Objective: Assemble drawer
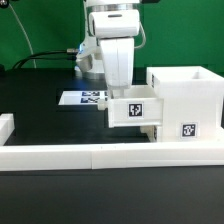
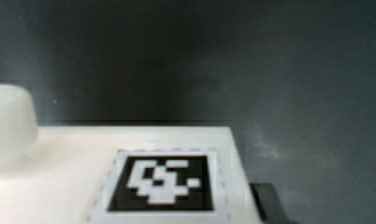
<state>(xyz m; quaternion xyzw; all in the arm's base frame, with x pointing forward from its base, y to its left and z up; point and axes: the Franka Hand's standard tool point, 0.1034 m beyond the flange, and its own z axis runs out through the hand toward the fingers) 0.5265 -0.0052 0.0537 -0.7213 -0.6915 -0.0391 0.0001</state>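
2 white furniture parts sit close together on the black table (image 1: pixel 40 125): the open-topped drawer frame (image 1: pixel 185 100) toward the exterior view's right, and a smaller drawer box (image 1: pixel 133 108) sticking out of its left side, with a marker tag facing the camera. The gripper (image 1: pixel 113 88) comes down onto the small box from above; its fingers are pinching it. Farther back lies the marker board (image 1: pixel 82 98). Along the near edge runs a white rail (image 1: pixel 110 155).
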